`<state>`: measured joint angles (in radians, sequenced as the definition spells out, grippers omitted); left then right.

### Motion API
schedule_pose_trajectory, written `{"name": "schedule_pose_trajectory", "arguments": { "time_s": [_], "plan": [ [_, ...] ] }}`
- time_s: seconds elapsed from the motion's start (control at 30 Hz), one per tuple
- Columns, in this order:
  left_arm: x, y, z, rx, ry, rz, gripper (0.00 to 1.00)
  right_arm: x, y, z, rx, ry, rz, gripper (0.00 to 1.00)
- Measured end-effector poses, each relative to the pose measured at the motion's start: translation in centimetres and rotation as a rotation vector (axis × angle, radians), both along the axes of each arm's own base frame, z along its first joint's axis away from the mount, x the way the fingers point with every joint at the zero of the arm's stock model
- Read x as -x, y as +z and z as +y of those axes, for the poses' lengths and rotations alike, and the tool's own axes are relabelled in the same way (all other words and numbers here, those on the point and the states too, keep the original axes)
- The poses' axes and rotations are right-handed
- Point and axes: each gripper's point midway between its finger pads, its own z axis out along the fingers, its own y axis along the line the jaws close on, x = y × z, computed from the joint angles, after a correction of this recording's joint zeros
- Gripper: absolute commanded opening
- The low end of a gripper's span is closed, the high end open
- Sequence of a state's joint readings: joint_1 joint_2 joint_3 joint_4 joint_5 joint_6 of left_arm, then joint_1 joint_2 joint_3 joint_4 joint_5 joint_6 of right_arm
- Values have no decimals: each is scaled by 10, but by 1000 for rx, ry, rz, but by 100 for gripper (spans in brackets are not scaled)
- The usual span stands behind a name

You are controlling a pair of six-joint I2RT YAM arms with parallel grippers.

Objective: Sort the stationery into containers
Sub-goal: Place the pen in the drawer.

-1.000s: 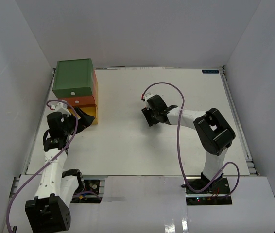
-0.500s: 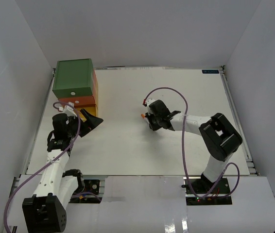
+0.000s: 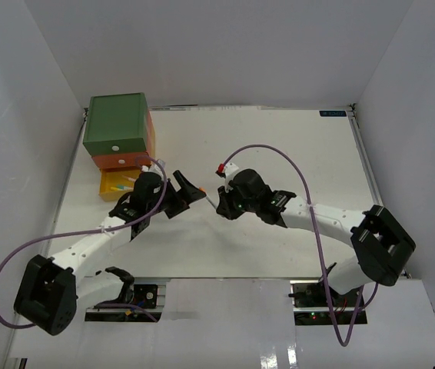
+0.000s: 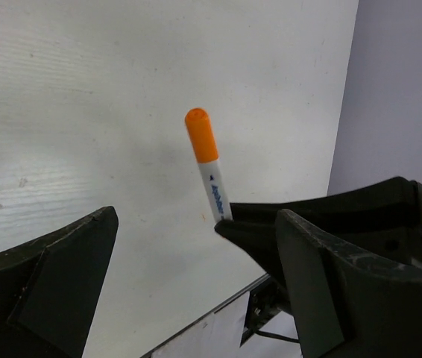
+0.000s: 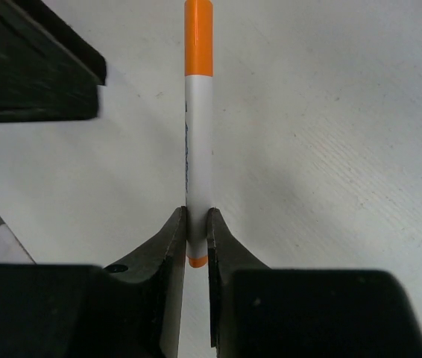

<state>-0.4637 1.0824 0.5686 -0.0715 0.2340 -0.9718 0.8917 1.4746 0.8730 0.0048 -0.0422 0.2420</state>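
My right gripper (image 5: 197, 224) is shut on the lower end of a white marker with an orange cap (image 5: 198, 112) and holds it above the table. In the top view this gripper (image 3: 221, 205) is at the table's middle. My left gripper (image 3: 191, 197) is open and empty just left of it, its fingers (image 4: 345, 291) wide on either side of the marker (image 4: 207, 164) without touching it. The stacked drawers stand at the back left: green (image 3: 115, 123), orange-red (image 3: 121, 161), and the yellow one (image 3: 110, 188) pulled out with several pens (image 3: 129, 181) inside.
White walls enclose the table on three sides. The left arm's purple cable (image 3: 18, 257) loops over the front left. The right arm's cable (image 3: 279, 154) arcs above the middle. One left finger (image 5: 32, 60) shows at the top left of the right wrist view.
My left gripper swung right from the drawers to the table's middle, uncovering the open yellow drawer. My right gripper moved left and nearer with the marker, meeting the left gripper.
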Motion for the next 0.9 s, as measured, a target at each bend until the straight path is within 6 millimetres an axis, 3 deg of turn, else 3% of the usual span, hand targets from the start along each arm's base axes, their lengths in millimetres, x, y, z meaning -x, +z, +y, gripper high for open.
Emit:
{"name": "schedule_pose_trajectory", "arguments": {
  "time_s": [0.3,0.4,0.57,0.7,0.83,0.9],
  "plan": [
    [-21,5,-36,-1,26,1,83,11,14,9,-74,15,-3,15],
    [-23,5,-43,5,27,1,70,13,16,8,-92,15,-10,15],
    [-21,-1,-50,5,22,15,37,14,15,7,-106,8,-7,17],
    [-22,-2,-50,1,31,15,18,13,17,9,-117,2,-10,19],
    [-23,-1,-49,2,34,9,13,12,18,9,-121,-2,-10,33],
    [-24,0,-50,5,35,4,11,12,18,10,-126,-4,-10,48]
  ]
}}
